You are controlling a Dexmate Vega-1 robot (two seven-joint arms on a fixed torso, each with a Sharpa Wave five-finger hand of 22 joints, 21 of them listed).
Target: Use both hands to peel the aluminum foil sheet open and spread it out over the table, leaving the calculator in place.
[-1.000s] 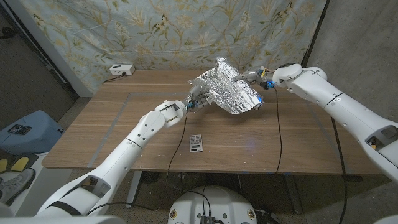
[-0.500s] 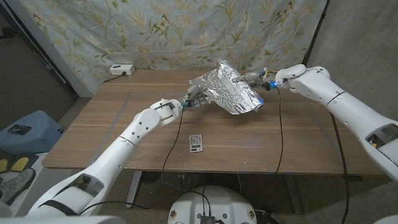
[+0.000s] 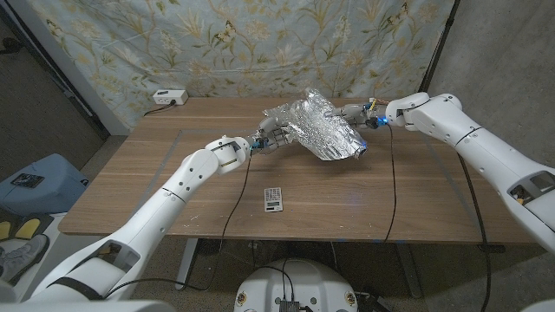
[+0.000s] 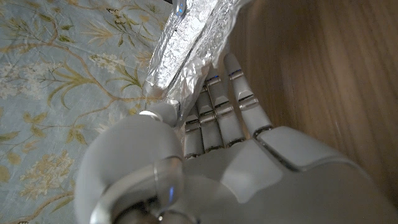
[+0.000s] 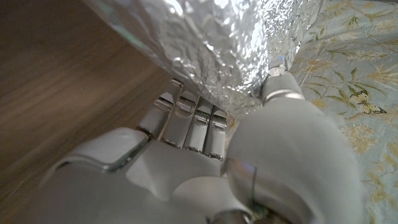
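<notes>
A wooden table stands before a floral cloth hung as a backdrop. On the table's far left corner, close to the cloth, sits a small white box (what it is cannot be told). On the floor left of the table lie a blue cushion and shoes

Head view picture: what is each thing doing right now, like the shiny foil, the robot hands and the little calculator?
aluminum foil sheet: crumpled, partly folded, held up between both hands.
left hand: grips the foil's left edge.
right hand: grips the foil's right edge.
calculator: lying on the table, untouched, apart from the foil.
white box: sitting at the table's far edge.
</notes>
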